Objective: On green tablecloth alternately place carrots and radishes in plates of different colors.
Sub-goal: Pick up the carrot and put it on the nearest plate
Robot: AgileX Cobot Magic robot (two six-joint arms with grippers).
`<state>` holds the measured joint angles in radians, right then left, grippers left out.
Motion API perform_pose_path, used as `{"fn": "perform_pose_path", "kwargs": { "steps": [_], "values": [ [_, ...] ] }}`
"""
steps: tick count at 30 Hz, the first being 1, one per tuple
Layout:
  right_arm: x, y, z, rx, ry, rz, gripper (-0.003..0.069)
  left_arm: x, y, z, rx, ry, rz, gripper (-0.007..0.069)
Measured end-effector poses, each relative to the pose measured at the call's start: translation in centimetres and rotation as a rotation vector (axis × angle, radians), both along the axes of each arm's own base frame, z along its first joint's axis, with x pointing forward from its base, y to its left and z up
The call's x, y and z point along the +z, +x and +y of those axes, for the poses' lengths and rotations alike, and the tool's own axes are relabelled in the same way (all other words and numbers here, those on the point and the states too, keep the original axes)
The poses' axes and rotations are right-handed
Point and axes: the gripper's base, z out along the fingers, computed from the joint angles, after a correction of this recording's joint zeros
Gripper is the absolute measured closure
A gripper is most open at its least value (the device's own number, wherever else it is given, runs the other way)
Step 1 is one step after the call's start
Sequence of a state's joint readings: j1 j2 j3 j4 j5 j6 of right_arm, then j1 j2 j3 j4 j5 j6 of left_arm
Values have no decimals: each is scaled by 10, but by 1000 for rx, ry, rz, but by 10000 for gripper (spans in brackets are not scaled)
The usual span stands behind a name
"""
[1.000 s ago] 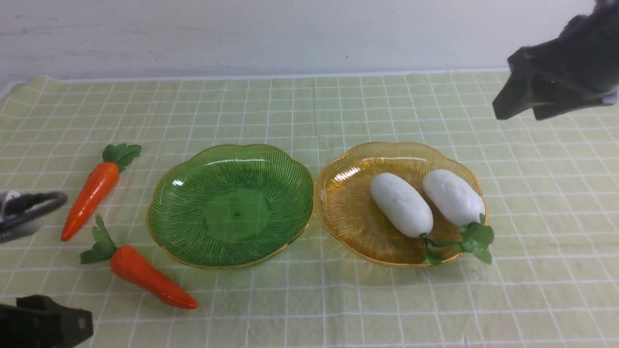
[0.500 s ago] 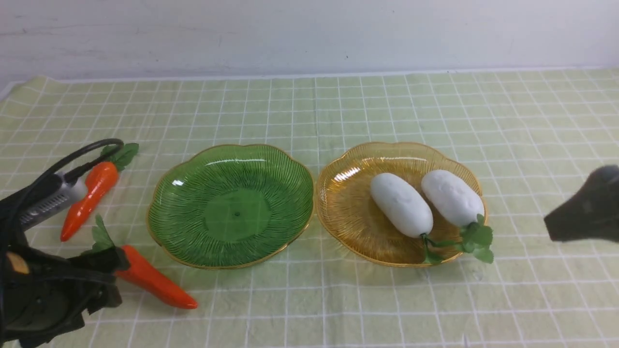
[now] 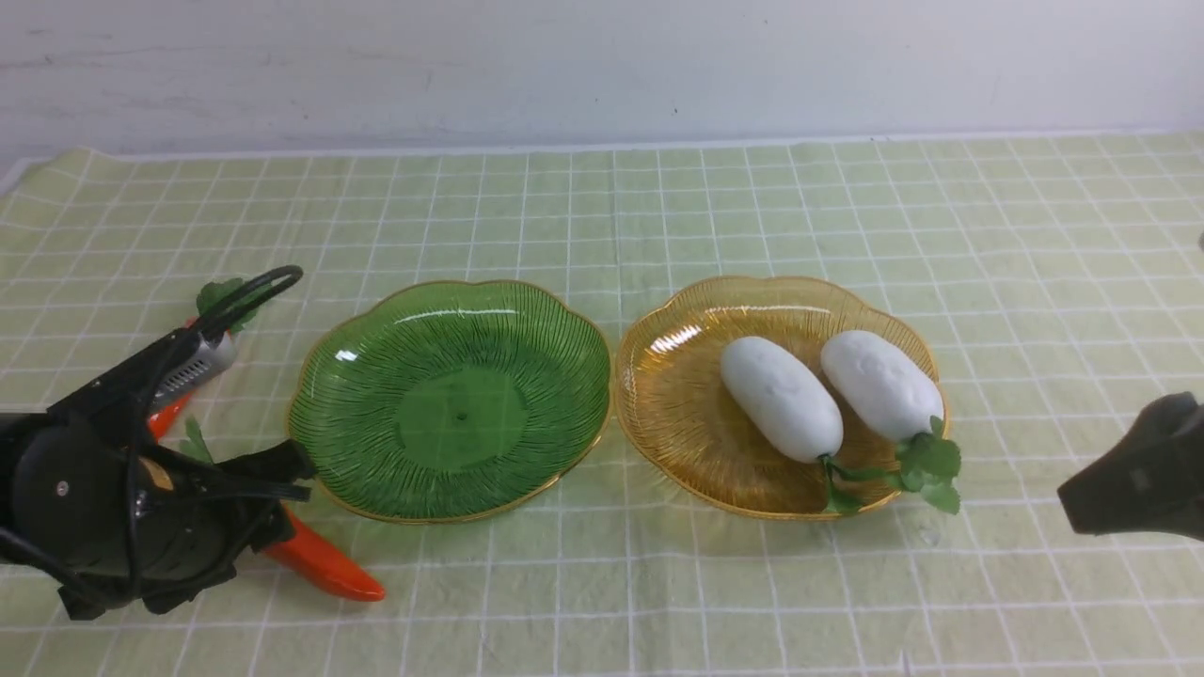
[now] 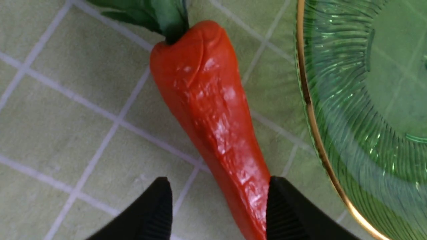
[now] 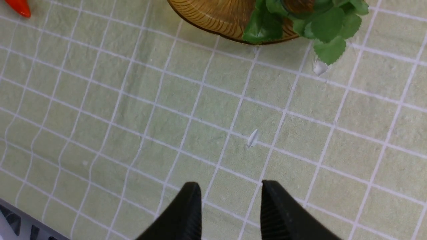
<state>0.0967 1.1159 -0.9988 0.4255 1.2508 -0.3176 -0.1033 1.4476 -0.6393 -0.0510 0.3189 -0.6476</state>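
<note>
On the green tablecloth stand a bare green plate and an amber plate holding two white radishes. My left gripper is open low over the near carrot. In the left wrist view the carrot lies between the jaws; the fingers are still above it. The far carrot is mostly hidden behind the left arm. My right gripper hangs open at the right edge, with nothing in it.
A white wall runs behind the cloth. The radish leaves hang over the amber plate's near rim. Small white flecks lie on the cloth below the right gripper. The table's near edge shows in the right wrist view.
The left arm has swung in from the left edge over the near carrot. The right arm has dropped from the upper right to the lower right edge.
</note>
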Motion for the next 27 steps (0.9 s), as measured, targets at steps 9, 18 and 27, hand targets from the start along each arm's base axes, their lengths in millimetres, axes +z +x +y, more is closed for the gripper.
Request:
{"fn": "perform_pose_path", "kwargs": {
  "steps": [9, 18, 27],
  "values": [
    [0, 0, 0, 0, 4, 0, 424, -16, 7, -1, 1, 5, 32, 271],
    [0, 0, 1, 0, 7, 1, 424, -24, 14, -1, 5, 3, 9, 271],
    [0, 0, 1, 1, 6, 0, 424, -29, 22, -2, 8, 1, -29, 271]
  ]
}}
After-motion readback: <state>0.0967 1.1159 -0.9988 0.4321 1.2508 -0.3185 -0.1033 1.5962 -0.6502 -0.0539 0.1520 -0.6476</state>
